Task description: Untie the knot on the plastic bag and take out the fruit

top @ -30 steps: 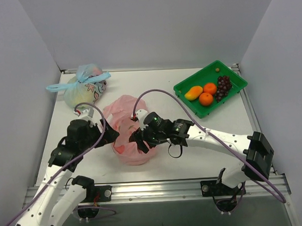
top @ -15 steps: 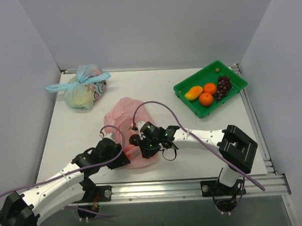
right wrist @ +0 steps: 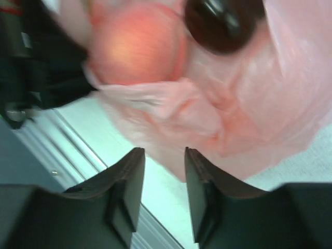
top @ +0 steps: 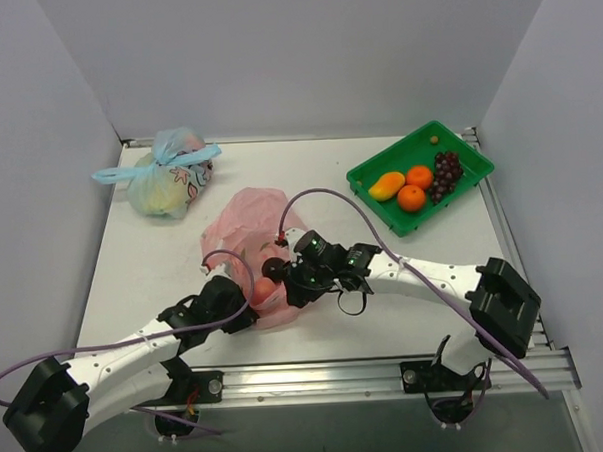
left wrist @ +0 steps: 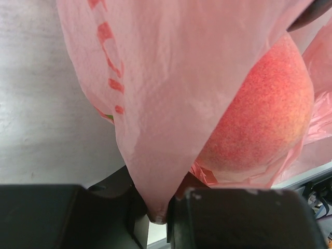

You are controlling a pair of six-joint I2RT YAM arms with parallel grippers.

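Translucent pink bag (left wrist: 171, 78) w/ red dashes — peach (left wrist: 259, 119) pink-red, speckled; plum (right wrist: 223, 21) dark.

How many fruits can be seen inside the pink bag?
2: a peach at the pink bag's near end by the left gripper, and a dark plum right beside it. More may be hidden under the plastic.

Thin crinkled plastic bag (left wrist: 171, 78), glossy plum (right wrist: 220, 23)
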